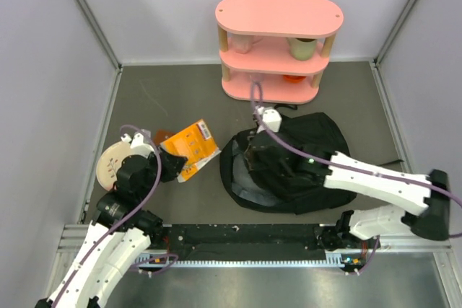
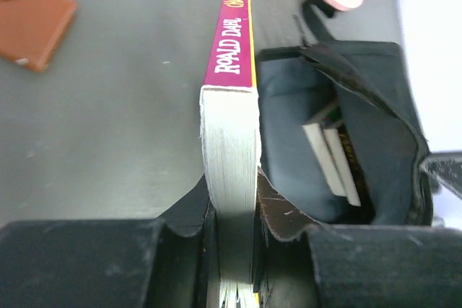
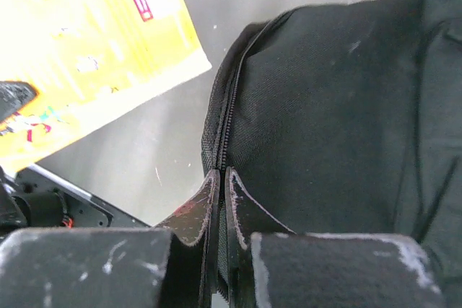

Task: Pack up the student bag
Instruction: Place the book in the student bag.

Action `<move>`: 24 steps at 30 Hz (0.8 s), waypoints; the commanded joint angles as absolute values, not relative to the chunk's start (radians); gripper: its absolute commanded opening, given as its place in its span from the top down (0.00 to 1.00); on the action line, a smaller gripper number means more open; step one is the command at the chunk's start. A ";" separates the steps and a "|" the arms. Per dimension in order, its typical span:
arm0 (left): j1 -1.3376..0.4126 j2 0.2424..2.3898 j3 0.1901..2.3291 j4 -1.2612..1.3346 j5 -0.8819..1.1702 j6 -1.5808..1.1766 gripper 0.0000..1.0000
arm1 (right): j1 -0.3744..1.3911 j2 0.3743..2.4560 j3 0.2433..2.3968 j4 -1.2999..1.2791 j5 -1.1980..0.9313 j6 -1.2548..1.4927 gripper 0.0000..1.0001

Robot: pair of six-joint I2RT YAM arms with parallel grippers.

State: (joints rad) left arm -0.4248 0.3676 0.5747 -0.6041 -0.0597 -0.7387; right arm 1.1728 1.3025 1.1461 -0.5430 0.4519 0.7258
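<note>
While right gripper (image 3: 220, 185) pinches bag (image 1: 321, 135) rim shut at zipper, bag lying mid-table before shelf (image 1: 278, 41), left gripper (image 2: 232, 214) clamps book (image 2: 229, 142) just beside opening. Tip imo: hold rim high, slide book in edge-first next to books (image 2: 333, 160) inside.

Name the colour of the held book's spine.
Magenta spine with white lettering; left wrist view shows it best.

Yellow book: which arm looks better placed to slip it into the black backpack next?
Left. The left gripper grips the Roald Dahl paperback beside the open backpack; the right gripper is pinched on its zipper edge, probably holding it open.
</note>
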 commanded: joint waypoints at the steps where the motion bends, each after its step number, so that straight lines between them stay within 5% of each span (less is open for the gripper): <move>1: -0.422 0.403 0.603 -0.316 0.237 -0.696 1.00 | 1.117 1.154 1.074 -0.522 0.518 0.744 1.00; 11: -0.422 0.532 0.515 -0.101 0.451 -0.933 1.00 | 0.996 0.885 0.973 -0.509 0.515 0.744 1.00; 19: -0.422 0.561 0.454 -0.143 0.489 -0.976 1.00 | 0.996 0.862 1.025 -0.480 0.460 0.723 1.00; 24: -0.423 0.568 0.292 0.128 0.593 -1.142 1.00 | 0.996 0.888 1.063 -0.442 0.407 0.700 1.00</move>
State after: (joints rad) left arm -0.4248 0.5705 0.3992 -0.1581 0.4862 -1.0008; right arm 1.0027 0.8734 0.9726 -0.5373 0.4500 0.7277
